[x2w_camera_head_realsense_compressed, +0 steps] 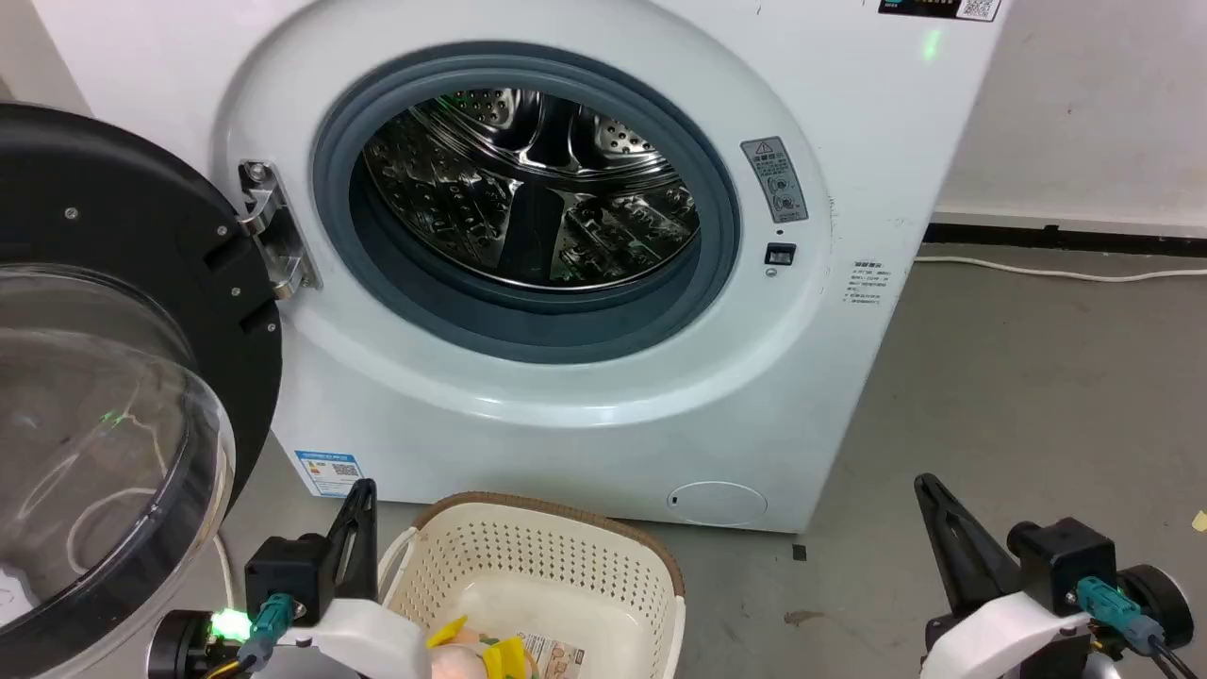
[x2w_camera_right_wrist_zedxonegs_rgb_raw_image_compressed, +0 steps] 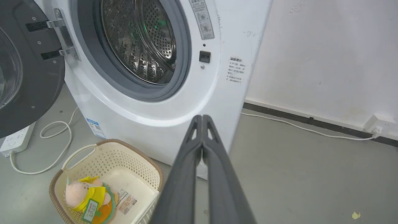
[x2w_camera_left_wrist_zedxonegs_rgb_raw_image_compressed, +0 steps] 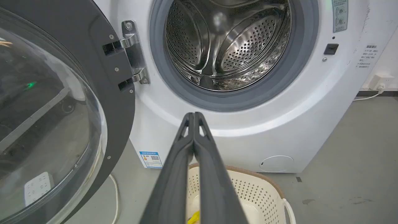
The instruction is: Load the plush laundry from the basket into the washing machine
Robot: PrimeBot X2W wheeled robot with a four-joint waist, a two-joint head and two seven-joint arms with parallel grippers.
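Observation:
The white washing machine stands ahead with its black-rimmed glass door swung open to the left, baring the grey gasket and steel drum. The cream basket rests on the floor before it. Inside lies the plush laundry, peach-pink head, yellow garment, orange body, beside a paper label. My left gripper is shut and empty, hovering at the basket's left rim; its fingertips press together. My right gripper is shut and empty over bare floor, right of the basket, tips touching.
A white power strip and looped cable lie on the floor under the open door. Another white cable runs along the wall to a socket on the right. Grey concrete floor spreads right of the washer.

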